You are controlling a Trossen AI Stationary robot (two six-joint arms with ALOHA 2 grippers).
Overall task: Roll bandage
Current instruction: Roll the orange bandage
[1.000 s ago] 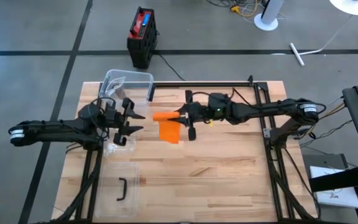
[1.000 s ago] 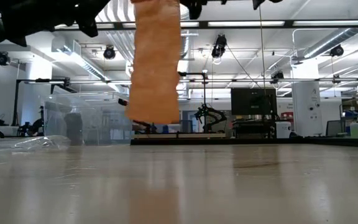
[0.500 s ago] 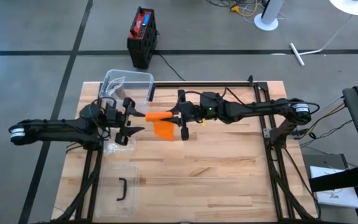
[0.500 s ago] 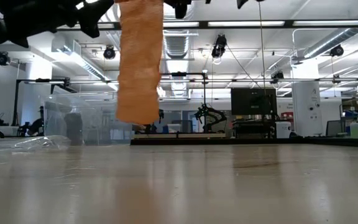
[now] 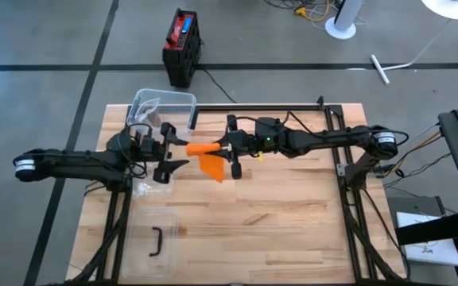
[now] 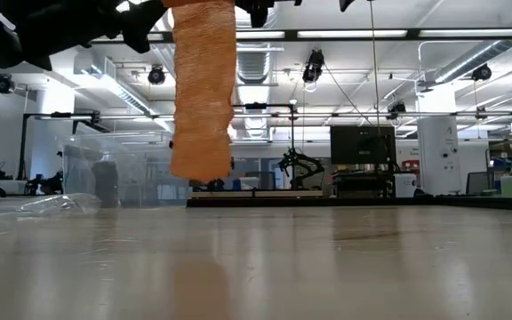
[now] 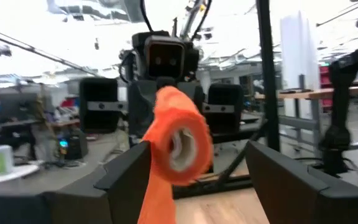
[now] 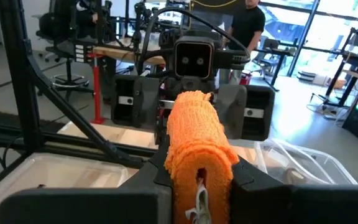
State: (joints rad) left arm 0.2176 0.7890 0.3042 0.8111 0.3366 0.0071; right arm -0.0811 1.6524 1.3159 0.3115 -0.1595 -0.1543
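right fingers (image 5: 230, 148) clamped on orange bandage roll (image 5: 203, 148) (tail hanging), left fingers (image 5: 170, 150) apart

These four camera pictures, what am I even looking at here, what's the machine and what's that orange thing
It is a robot with two dark arms working over a wooden table. One picture looks straight down on it, one looks level across the tabletop, and the other two come from cameras on each arm's wrist.

The right hand is shut on an orange bandage roll, holding it up in the air. A loose tail of bandage hangs from the roll, ending above the table. The left hand faces the roll's free end with its fingers open, one on each side of it, not gripping.

On the table lie a clear plastic box near the far edge and its clear lid with a dark handle near the front.
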